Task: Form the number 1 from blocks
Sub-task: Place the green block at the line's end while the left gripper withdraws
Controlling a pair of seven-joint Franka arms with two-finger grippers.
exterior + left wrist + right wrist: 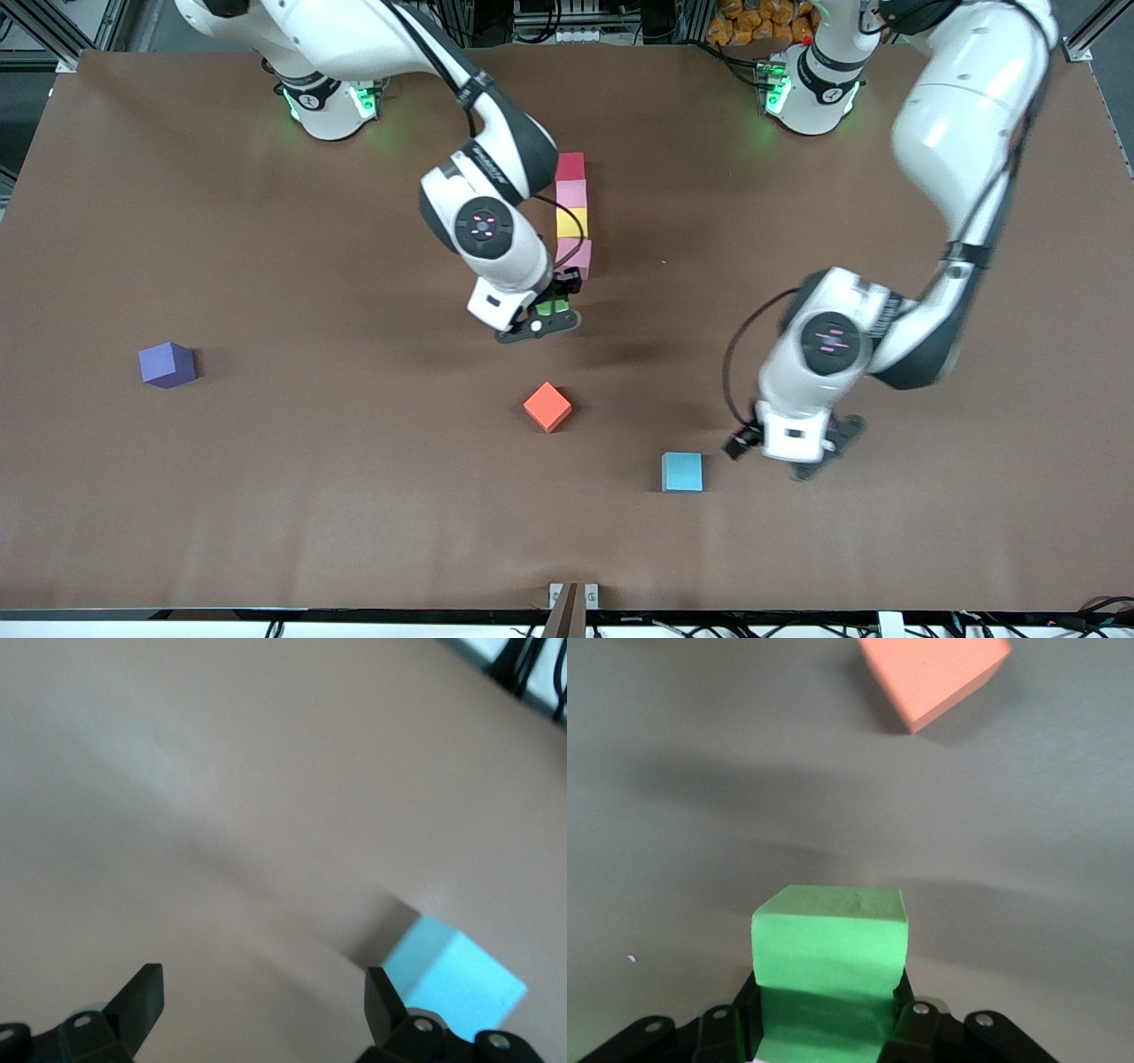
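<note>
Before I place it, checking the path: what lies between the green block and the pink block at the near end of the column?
Only bare table, by the front view. The right end effector holds the green block above it, just short of the pink block.

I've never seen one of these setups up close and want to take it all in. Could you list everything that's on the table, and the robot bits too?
Red block: one, red, end of the row nearest the arm bases.
Pink blocks: two, pink, one next to the red, one at the row's camera end.
Yellow block: one, yellow, between the pinks.
Green block: one, green, held in the air just past the row's camera end.
Orange cube: one, orange, nearer the camera than the row.
Light blue cube: one, nearest the camera.
Purple cube: one, toward the right arm's end.
Table: one, brown.
Right gripper: shut on the green block.
Left gripper: open, beside the light blue cube.
</note>
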